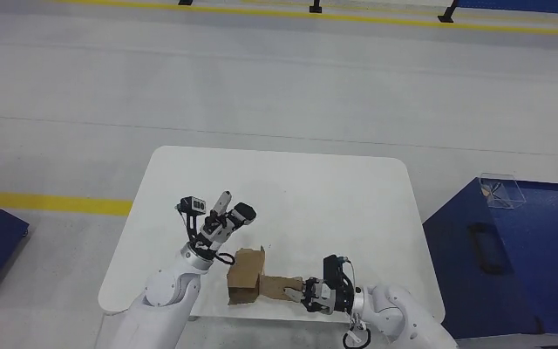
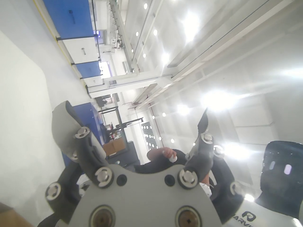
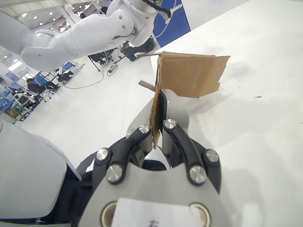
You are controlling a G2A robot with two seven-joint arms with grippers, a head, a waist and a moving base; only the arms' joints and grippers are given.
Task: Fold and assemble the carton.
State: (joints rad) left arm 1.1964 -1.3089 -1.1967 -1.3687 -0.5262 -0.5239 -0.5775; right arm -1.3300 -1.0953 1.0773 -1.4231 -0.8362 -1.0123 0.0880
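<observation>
A brown cardboard carton (image 1: 248,273), partly folded, sits near the front edge of the white table (image 1: 288,188). My right gripper (image 1: 302,290) is shut on one flap of the carton (image 3: 191,74), whose edge is pinched between its fingers (image 3: 163,105). My left gripper (image 1: 228,208) is raised above the table, behind and left of the carton, pointing upward. It is open with nothing between its fingers (image 2: 65,124); in its own wrist view it faces the hall ceiling.
The table's front edge lies just below the carton. A blue cabinet (image 1: 497,253) with a clear box (image 1: 503,188) on top stands to the right of the table. Yellow floor lines run left of the table and along the back.
</observation>
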